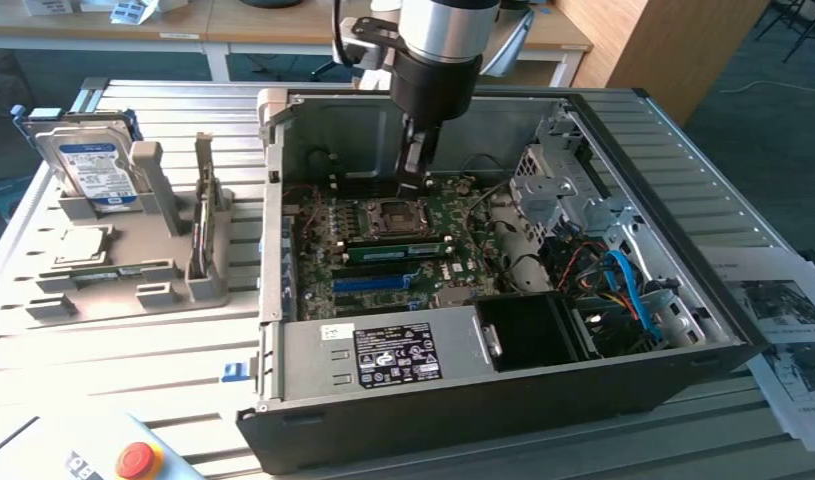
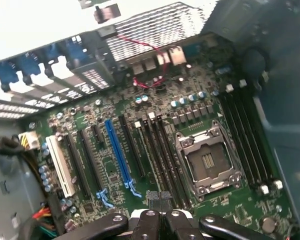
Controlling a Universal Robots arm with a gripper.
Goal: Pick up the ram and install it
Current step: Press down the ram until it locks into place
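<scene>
Hard drive: we find the hard drive (image 1: 91,165) upright in the grey fixture (image 1: 140,290), at 9 o'clock from the open computer case (image 1: 514,400) in the exterior view.
Ram location: we see one ram (image 1: 204,205) stick on edge in the same fixture, at 6 o'clock from the hard drive, well apart from the gripper and untouched.
Gripper position: the gripper (image 1: 411,185) hangs inside the case, at 12 o'clock from the CPU socket (image 1: 391,215), low over the motherboard (image 1: 380,270).
Gripper state: we read the fingers (image 2: 149,225) as closed together, with nothing between them.
Slots: one of the black memory slots (image 2: 162,150) beside the socket holds a ram stick; the blue slot (image 2: 119,152) is bare.
Green strip: a green strip (image 1: 400,248) lies at 6 o'clock from the socket; it is a ram stick in its slot.
Progress: we judge that one ram stick is already in its slot.
</scene>
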